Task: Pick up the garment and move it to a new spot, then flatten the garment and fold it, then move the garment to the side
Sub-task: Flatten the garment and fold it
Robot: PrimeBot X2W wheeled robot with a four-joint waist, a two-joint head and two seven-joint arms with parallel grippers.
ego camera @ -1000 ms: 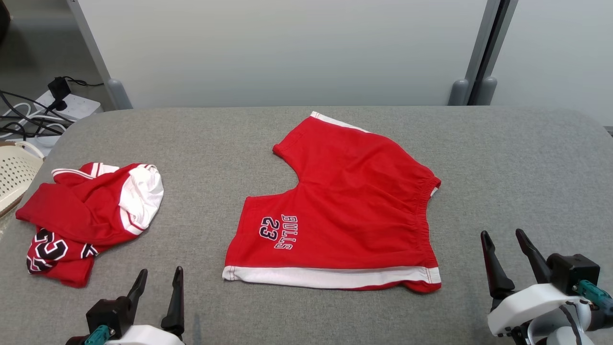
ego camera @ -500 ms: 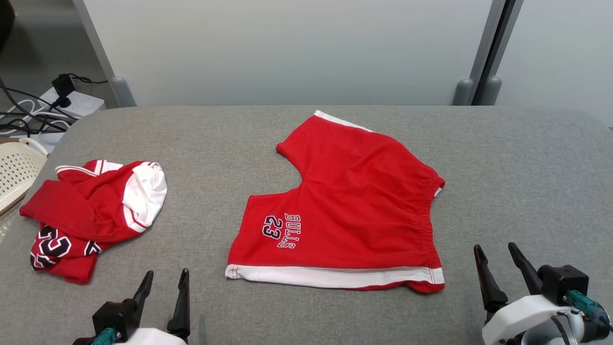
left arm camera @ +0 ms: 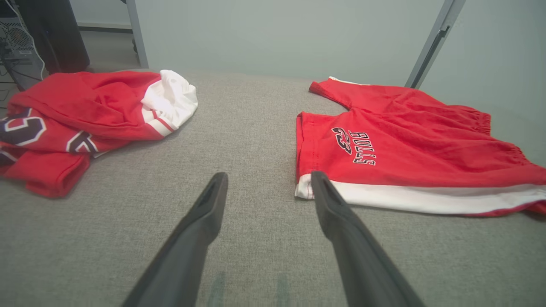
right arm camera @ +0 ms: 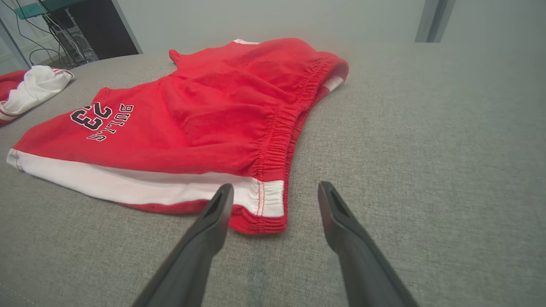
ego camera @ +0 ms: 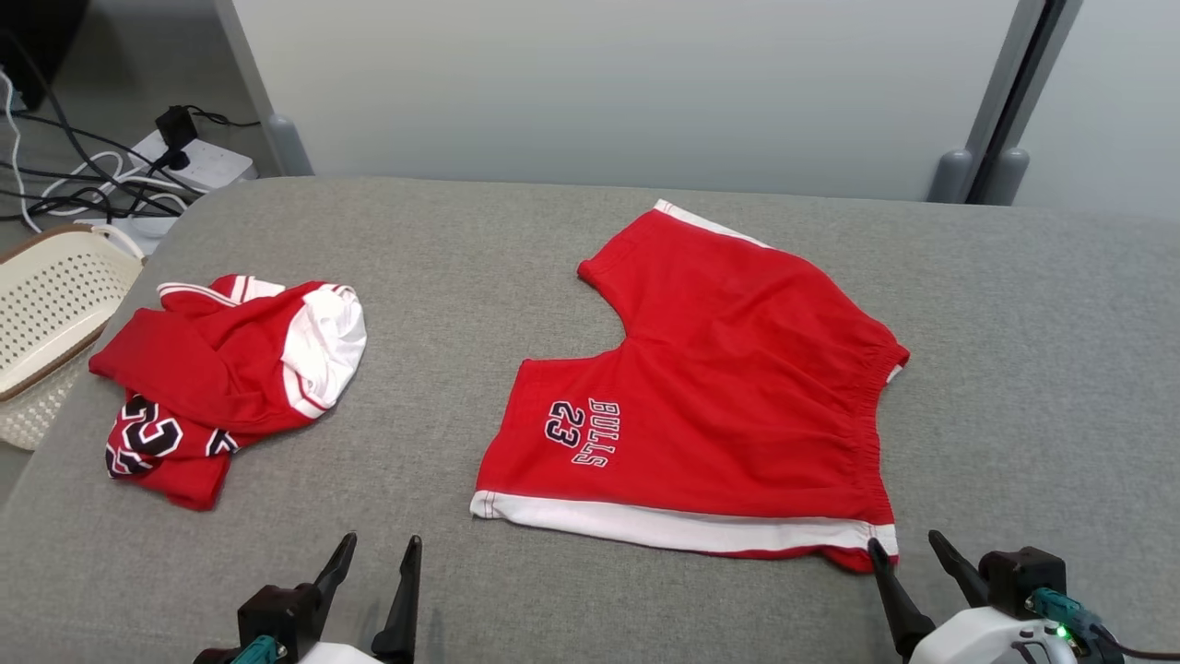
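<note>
Red shorts (ego camera: 719, 387) with white side stripes and "BULLS 23" print lie spread flat on the grey table, waistband toward the right; they also appear in the left wrist view (left arm camera: 405, 140) and right wrist view (right arm camera: 200, 119). My left gripper (ego camera: 378, 567) (left arm camera: 266, 187) hovers open near the front edge, left of the shorts' lower hem corner. My right gripper (ego camera: 908, 553) (right arm camera: 275, 198) stands open just in front of the waistband's near corner. Nothing is between either pair of fingers.
A crumpled red and white jersey (ego camera: 221, 378) (left arm camera: 85, 115) lies on the table's left side. A cream perforated basket (ego camera: 46, 323) sits off the left edge, with a power strip and cables (ego camera: 175, 166) behind. A grey wall panel (ego camera: 599, 92) backs the table (ego camera: 1032, 369).
The head view has shifted, so everything sits further right and the grippers show lower. The right gripper now sits close to the shorts' near waistband corner. Both garments lie unmoved.
</note>
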